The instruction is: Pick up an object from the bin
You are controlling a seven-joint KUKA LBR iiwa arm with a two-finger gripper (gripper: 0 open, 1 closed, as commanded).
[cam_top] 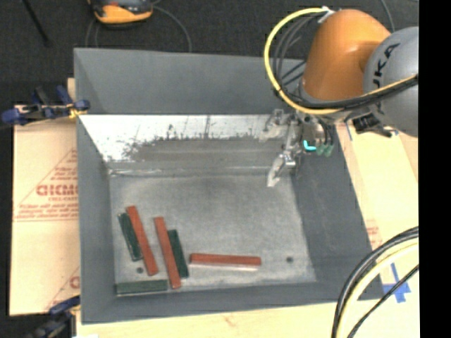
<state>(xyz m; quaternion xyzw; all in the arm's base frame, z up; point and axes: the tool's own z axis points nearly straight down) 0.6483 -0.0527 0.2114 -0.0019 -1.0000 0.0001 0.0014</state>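
Note:
My gripper hangs over the bin's far right corner, close to the back wall, with bare bin floor under it. Nothing loose lies near it. The closest thing is a red flat stick lying crosswise near the front wall, well below and left of the gripper. Further left, a longer red stick lies slanted with a dark green stick right against it.
In the front left corner lie another red stick beside a dark green one, and a green stick along the front wall. The arm with its orange cover and cables reaches in over the right rim.

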